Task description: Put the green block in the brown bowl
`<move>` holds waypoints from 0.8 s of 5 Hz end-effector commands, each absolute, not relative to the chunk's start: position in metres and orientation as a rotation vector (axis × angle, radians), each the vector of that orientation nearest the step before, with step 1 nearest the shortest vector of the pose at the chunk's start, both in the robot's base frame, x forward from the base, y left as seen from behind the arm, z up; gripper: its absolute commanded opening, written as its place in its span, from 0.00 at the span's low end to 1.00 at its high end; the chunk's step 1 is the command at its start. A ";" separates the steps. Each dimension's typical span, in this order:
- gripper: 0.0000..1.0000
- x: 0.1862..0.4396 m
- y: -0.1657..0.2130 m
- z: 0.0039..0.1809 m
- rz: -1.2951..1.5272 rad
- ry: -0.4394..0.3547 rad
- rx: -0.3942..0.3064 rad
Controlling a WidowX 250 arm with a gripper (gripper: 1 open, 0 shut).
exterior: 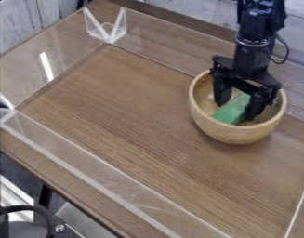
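Note:
The brown bowl (pixel 229 130) stands at the right side of the wooden table. Inside it lies the green block (pixel 231 111), tilted against the bowl's inner wall. My gripper (pixel 243 97) points straight down into the bowl with its two black fingers spread wide on either side of the block. The jaws are open and the block rests loose between them, partly hidden by the right finger.
A clear acrylic wall (pixel 67 153) rims the table (pixel 129 112), with a clear bracket (pixel 106 26) at the back left corner. The arm's black body (pixel 258 28) rises above the bowl at the upper right.

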State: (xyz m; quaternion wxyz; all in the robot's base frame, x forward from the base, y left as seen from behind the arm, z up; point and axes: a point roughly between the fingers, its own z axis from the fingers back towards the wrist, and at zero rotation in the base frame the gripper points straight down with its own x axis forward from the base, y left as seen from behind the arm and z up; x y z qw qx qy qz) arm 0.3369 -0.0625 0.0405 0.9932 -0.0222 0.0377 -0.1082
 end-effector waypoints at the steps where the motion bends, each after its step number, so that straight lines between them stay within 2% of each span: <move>1: 1.00 0.349 -0.068 0.065 -0.216 -0.014 -0.048; 4: 1.00 0.348 -0.068 0.077 -0.186 -0.050 -0.054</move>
